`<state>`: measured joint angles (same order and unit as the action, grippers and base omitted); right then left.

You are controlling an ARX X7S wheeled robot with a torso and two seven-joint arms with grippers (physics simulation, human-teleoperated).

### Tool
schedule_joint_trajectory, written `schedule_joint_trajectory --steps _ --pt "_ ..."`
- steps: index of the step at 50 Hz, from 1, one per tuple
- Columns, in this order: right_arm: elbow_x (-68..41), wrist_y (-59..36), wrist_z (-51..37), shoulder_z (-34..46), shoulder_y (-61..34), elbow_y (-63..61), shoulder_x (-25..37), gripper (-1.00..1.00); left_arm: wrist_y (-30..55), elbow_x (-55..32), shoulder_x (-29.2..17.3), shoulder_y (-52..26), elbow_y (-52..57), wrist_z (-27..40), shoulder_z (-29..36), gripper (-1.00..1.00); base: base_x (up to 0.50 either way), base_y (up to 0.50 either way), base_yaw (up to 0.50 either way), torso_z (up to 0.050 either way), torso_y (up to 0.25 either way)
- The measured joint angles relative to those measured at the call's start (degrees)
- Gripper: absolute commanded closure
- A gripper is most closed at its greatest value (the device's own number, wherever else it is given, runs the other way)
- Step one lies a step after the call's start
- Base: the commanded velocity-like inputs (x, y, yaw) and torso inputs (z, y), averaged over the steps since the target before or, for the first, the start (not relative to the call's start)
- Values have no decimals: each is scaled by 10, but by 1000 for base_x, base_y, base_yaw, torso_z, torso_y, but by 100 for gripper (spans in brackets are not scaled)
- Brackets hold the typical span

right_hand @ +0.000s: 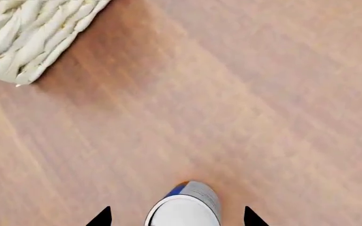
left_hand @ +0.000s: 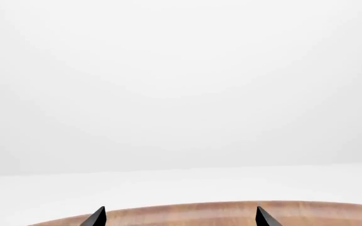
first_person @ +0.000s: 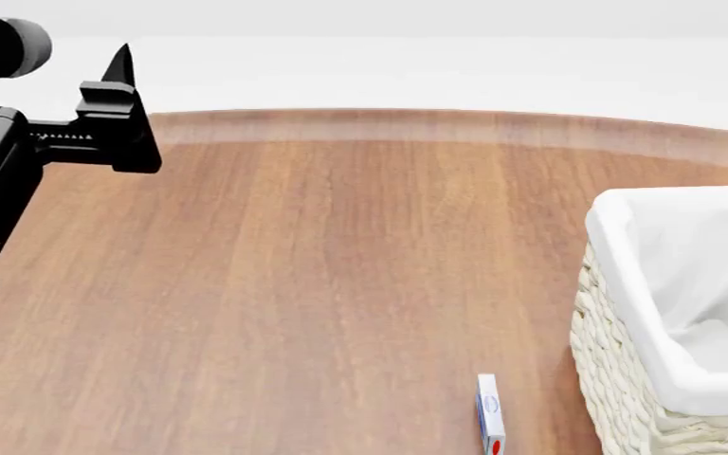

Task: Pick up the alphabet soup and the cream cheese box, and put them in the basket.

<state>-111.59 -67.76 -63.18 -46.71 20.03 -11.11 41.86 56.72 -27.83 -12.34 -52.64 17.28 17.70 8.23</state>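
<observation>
The alphabet soup (right_hand: pixel 184 209), a can with a white top and a blue patch on its side, stands on the wooden table between the spread fingertips of my right gripper (right_hand: pixel 176 219). That gripper is open and out of the head view. The cream cheese box (first_person: pixel 491 419), thin and white with red and blue marks, lies near the front edge, just left of the basket (first_person: pixel 617 313). A woven corner of the basket (right_hand: pixel 36 33) also shows in the right wrist view. My left gripper (left_hand: pixel 181 219) is open and empty, raised at the far left (first_person: pixel 121 104).
The wooden table (first_person: pixel 314 284) has a curved far edge (left_hand: pixel 231 209), with white floor beyond it. The basket's cloth-lined rim rises well above the table at the right.
</observation>
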Motion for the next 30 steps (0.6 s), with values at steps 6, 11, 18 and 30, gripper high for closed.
schedule_joint_trajectory --steps 6,11,18,30 --pt "33 -3 29 7 -2 14 -9 -100 -1 -1 -1 1 0 1 2 -100 0 0 0 0 0" --pt "59 -5 53 20 -5 28 -16 -100 -1 -2 -2 1 1 3 3 -100 0 0 0 0 0" --pt "84 -10 81 44 -13 52 -23 -100 -1 -4 -2 2 1 4 5 -100 0 0 0 0 0" --pt "116 -20 100 72 -27 72 -20 100 -7 -6 -4 3 -5 5 6 -100 1 0 1 0 0"
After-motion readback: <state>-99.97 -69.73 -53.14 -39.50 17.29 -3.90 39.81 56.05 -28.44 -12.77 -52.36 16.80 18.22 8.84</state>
